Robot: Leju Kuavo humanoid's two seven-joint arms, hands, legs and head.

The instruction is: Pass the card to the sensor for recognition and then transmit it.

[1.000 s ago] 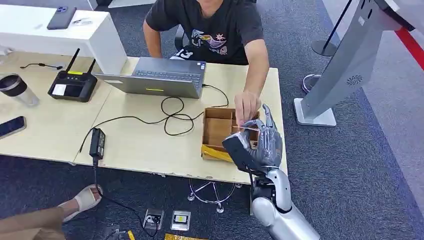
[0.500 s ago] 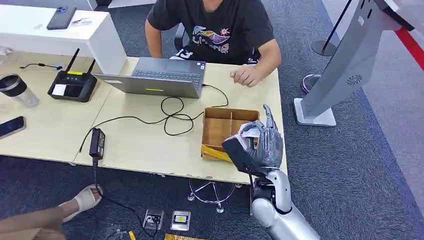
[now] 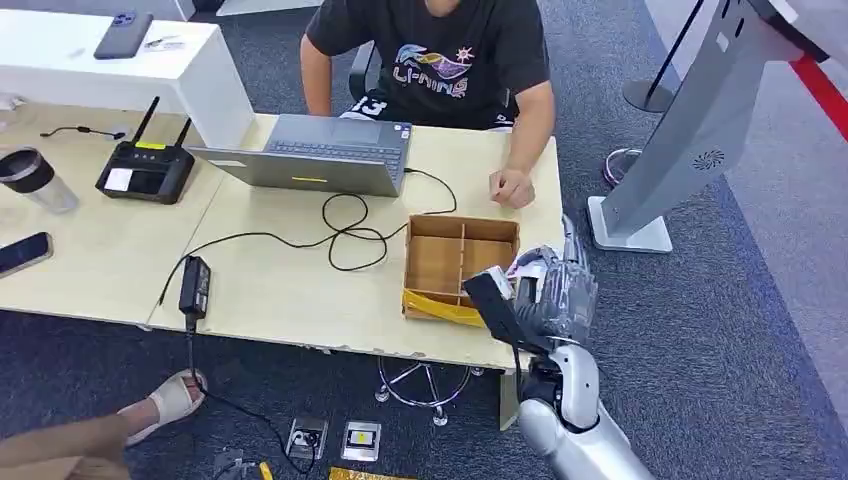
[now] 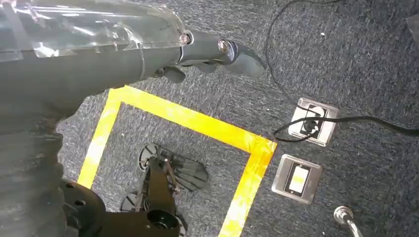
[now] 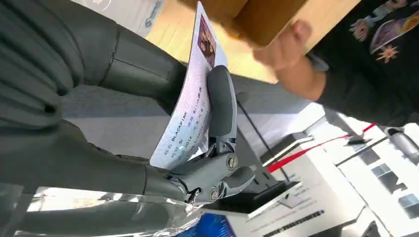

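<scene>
Since the robot's right hand [image 3: 556, 290] already has its dark fingers [image 5: 220, 106] and thick thumb clamped on the thin white printed card [image 5: 190, 94], I'd say the pickup part is sorted, with the card held just past the right end of the shallow brown cardboard divider box [image 3: 437, 262] on the pale wooden table [image 3: 280, 290]. What's left looks like basically everything else: getting the card to the sensor for recognition, then handing it on. The left hand [image 4: 217, 52] hangs over the carpet nowhere near the box, holding nothing with fingers curled.
</scene>
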